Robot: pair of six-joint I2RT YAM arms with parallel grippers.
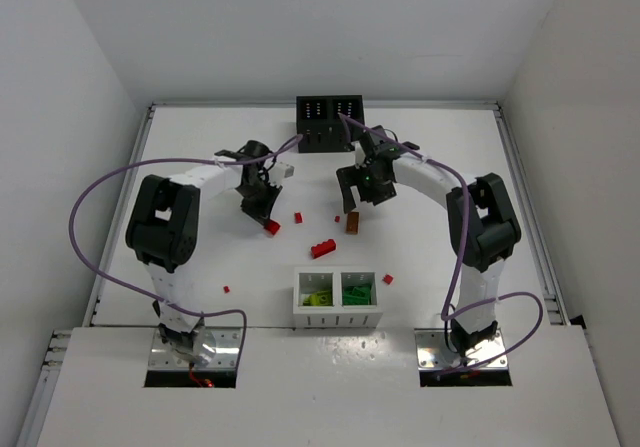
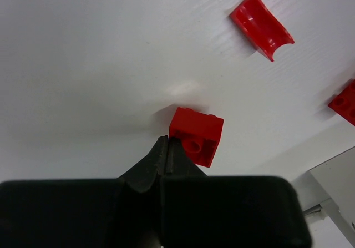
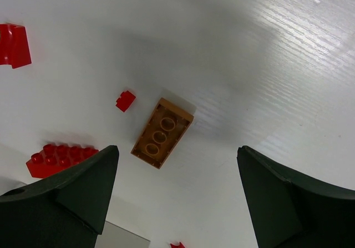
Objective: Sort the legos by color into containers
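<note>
While the left gripper [image 2: 167, 148], pressed together, rests beside a red brick [image 2: 195, 136] mid-frame, the right gripper [image 3: 177, 151] gapes wide over an orange-brown brick [image 3: 162, 132].

Scattered legos [image 1: 322, 248] clutter lane btwn white box [image 1: 337, 317] & black box [image 1: 330, 141].

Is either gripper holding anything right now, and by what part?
Right gripper open, empty. Left gripper shut, tips against red brick's near corner; whether it pinches it cannot be told.
</note>
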